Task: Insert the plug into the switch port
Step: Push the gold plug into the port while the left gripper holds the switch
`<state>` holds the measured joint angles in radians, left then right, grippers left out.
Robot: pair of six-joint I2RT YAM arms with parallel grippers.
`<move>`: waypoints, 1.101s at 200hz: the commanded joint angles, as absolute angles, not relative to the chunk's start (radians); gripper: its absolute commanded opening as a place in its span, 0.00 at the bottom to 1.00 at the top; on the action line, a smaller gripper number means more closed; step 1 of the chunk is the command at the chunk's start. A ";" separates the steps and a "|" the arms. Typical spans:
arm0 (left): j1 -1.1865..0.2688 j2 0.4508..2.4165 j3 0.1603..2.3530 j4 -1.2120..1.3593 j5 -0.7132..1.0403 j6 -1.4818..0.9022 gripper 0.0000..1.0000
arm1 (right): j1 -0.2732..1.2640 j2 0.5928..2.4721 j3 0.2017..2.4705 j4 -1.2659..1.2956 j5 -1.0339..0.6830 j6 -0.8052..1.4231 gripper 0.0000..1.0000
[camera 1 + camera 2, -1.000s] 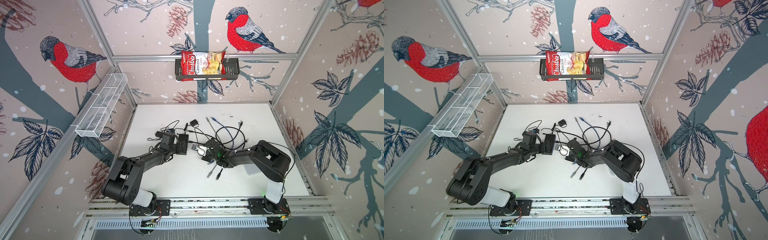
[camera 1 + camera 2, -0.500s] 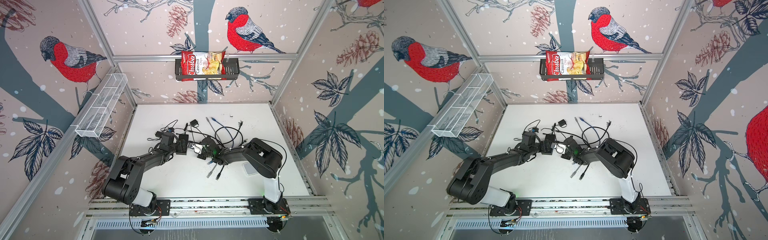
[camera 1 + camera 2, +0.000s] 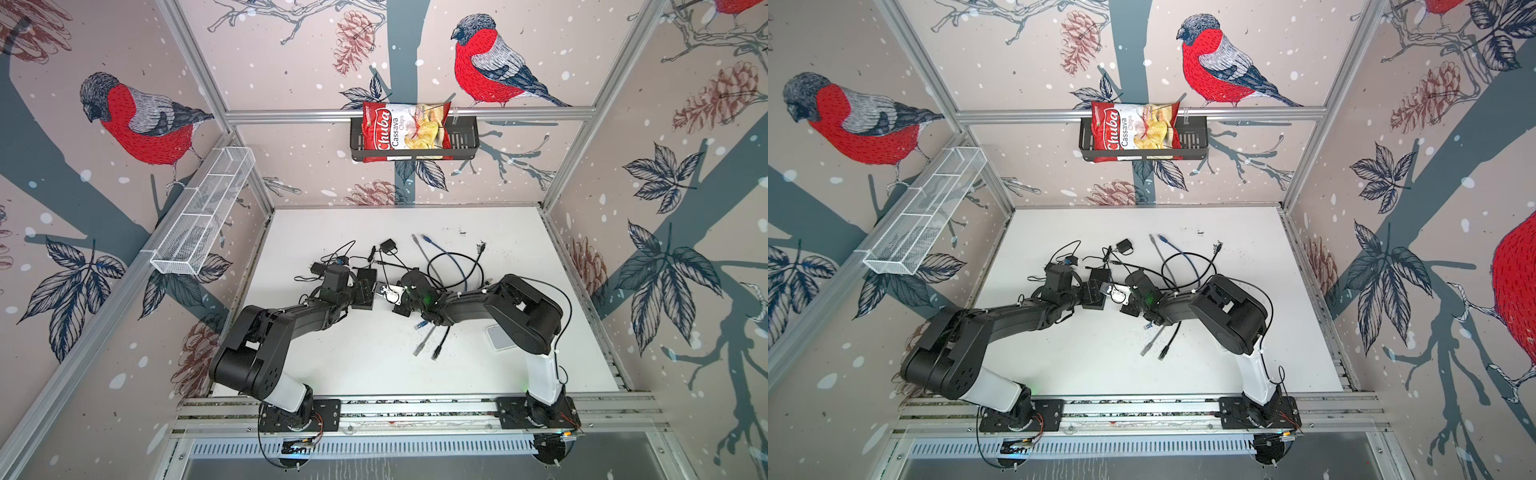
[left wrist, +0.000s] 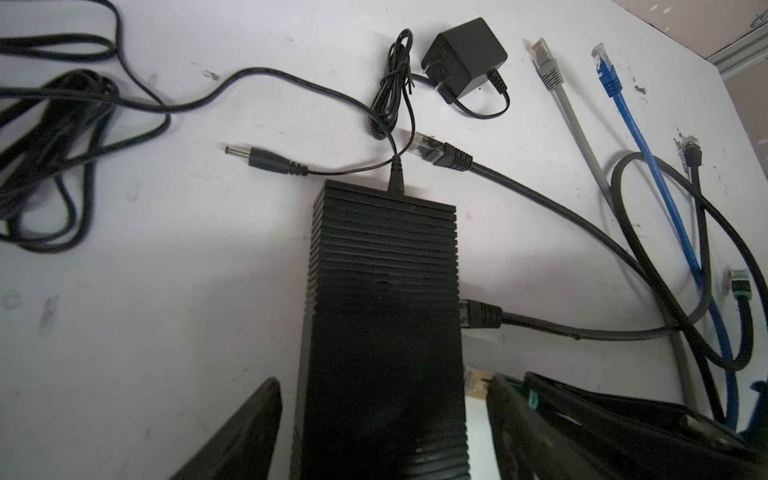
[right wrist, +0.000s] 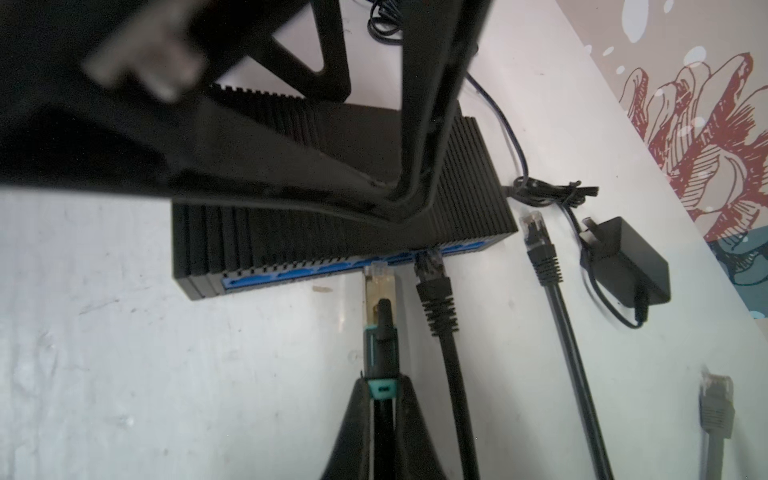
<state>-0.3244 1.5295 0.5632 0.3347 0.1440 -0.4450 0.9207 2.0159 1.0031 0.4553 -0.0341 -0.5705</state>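
Table [image 3: 365,365]: white and scuffed, we see.
Middle: black switch [image 4: 382,266], loose cables [image 4: 550,75] beside it.
Toward far edge: power adapter [image 4: 463,62].
Right edge: perhaps a white pad [image 3: 498,338].

The right arm [image 3: 469,305] now reaches farther across the table. Its elbow sits closer to the middle than one second ago. Most of this shift falls in the first half of that second. The right gripper [image 5: 383,395], clamped on the plug [image 5: 379,291], stands nearer the switch [image 5: 291,241]. The open space seen earlier between the two has closed up, and the plug tip now reaches the blue port face. The left gripper [image 4: 380,415] has drawn its jaws narrower around the switch body.
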 commanded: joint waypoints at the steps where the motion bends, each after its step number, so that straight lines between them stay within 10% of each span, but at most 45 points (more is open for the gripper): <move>1: -0.322 1.534 0.568 0.388 0.151 -0.448 0.76 | 0.926 2.019 1.009 0.437 -0.026 -0.551 0.02; 220: -0.322 1.640 0.576 0.492 0.296 -0.394 0.71 | 0.955 2.022 1.039 0.473 -0.106 -0.546 0.02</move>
<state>-0.3225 1.6402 0.5827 0.4397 0.1604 -0.4183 0.9436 2.0415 1.0546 0.4118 -0.0055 -0.5434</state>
